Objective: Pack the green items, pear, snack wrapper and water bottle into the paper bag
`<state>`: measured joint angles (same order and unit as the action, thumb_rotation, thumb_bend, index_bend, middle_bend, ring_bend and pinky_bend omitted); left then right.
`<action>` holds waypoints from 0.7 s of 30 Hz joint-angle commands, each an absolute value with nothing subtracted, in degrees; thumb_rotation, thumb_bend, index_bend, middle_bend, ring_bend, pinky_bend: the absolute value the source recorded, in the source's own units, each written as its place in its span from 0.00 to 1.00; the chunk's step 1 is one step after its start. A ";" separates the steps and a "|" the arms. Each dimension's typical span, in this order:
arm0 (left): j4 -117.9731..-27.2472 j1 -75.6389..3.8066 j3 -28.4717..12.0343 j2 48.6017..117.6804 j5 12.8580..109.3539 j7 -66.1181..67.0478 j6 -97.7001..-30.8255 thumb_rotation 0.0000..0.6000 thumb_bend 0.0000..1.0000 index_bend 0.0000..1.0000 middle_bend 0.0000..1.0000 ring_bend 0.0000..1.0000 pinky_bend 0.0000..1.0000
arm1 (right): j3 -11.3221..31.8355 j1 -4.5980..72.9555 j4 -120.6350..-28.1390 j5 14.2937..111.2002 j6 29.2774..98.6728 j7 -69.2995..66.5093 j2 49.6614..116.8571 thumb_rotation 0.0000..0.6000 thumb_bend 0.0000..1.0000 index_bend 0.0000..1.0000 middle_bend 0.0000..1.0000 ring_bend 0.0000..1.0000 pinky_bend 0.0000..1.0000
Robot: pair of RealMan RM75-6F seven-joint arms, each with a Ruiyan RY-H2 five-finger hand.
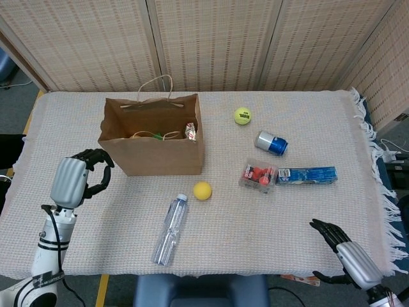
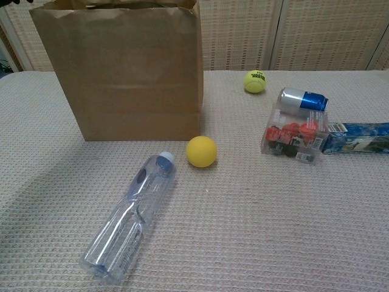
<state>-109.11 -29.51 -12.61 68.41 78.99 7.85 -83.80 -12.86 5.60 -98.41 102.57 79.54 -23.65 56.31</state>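
The brown paper bag (image 1: 153,155) stands open at the table's left rear; it fills the upper left of the chest view (image 2: 121,73). Inside it I see a snack wrapper (image 1: 190,131) against the right wall and greenish items (image 1: 152,135), hard to tell apart. The clear water bottle (image 1: 169,230) lies on its side in front of the bag, blue-ringed neck toward it (image 2: 130,222). My left hand (image 1: 75,179) hovers left of the bag, loosely curved and holding nothing. My right hand (image 1: 345,252) rests at the front right corner, fingers spread, holding nothing.
A yellow ball (image 1: 202,190) lies between bottle and bag. To the right lie a tennis ball (image 1: 242,116), a blue can (image 1: 271,142), a clear box of red items (image 1: 259,176) and a long blue carton (image 1: 307,174). The fringed table edge (image 1: 377,192) runs along the right.
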 commanded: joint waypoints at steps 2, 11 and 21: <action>-94.09 -25.19 -0.39 64.30 102.36 4.96 -87.07 1.00 0.45 0.22 0.12 0.11 0.29 | -12.78 5.70 -98.61 102.39 79.21 -23.21 56.45 1.00 0.08 0.00 0.00 0.00 0.00; -81.15 -31.30 6.09 65.90 124.71 16.57 -80.49 1.00 0.36 0.00 0.00 0.00 0.09 | -12.62 5.86 -98.96 102.31 78.68 -21.87 56.85 1.00 0.08 0.00 0.00 0.00 0.00; -83.52 -38.60 5.97 70.16 129.98 26.59 -66.01 1.00 0.35 0.00 0.00 0.00 0.07 | -12.92 6.14 -99.03 102.70 78.60 -23.00 56.33 1.00 0.08 0.00 0.00 0.00 0.00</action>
<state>-82.88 -36.62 6.08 68.52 129.61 24.97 -68.92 -12.87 6.11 -99.03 102.66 78.59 -22.89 56.40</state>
